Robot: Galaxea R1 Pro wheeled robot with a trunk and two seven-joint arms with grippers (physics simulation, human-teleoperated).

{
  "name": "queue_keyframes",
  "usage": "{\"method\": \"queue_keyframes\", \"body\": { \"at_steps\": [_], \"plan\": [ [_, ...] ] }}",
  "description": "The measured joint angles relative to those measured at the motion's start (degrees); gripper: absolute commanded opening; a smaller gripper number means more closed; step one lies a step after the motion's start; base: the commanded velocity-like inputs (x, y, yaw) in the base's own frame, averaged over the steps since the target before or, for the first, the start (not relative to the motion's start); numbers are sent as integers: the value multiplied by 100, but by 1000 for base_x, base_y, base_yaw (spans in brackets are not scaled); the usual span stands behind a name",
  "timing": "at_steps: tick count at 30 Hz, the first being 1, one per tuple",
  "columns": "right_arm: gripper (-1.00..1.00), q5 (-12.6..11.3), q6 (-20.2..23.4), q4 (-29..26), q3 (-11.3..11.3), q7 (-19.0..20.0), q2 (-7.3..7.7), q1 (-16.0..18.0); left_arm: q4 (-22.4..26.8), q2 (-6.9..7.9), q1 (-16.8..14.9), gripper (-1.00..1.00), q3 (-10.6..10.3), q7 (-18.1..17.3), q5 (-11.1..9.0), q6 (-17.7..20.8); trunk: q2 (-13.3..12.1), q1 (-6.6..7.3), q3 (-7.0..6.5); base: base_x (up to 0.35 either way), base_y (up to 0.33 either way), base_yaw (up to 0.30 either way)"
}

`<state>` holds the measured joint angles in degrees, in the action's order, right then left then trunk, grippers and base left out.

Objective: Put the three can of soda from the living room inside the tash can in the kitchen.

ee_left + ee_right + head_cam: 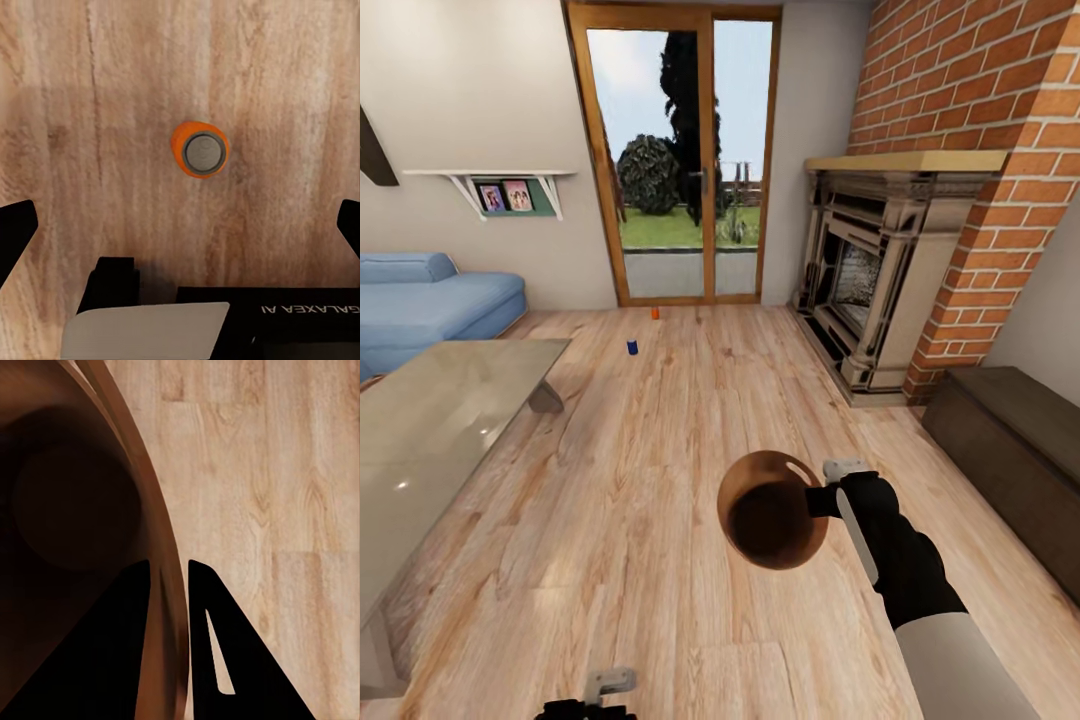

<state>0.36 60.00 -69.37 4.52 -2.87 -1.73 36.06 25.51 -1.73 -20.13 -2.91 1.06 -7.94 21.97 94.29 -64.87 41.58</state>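
Note:
I am in the living room. An orange can of soda (655,312) and a dark blue can of soda (632,346) stand on the plank floor far ahead, near the glass doors. The tash can (773,510) hangs over the floor with its dark inside facing me, and my right gripper (822,500) is shut on its rim (166,585). Another orange can of soda (199,150) stands upright on the floor straight beneath my left gripper (180,232), whose fingers (15,232) are spread wide and well apart from the can. My left gripper (600,695) sits at the bottom edge of the head view.
A glass table (440,420) fills the left side, with a blue sofa (430,300) behind it. A stone fireplace (880,290) in a brick wall and a dark low bench (1010,440) line the right. Bare plank floor runs down the middle to the doors (680,160).

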Motion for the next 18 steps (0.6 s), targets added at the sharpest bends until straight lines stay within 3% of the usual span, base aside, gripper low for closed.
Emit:
{"method": "queue_keyframes", "body": {
  "at_steps": [18],
  "plan": [
    [-100, 3, 0, -56, 19, 1, -9, -13, 7, -67, 0, 100, -8, -21, 3, -308, 722, -395, 323, 0, 0, 0]
  ]
}}
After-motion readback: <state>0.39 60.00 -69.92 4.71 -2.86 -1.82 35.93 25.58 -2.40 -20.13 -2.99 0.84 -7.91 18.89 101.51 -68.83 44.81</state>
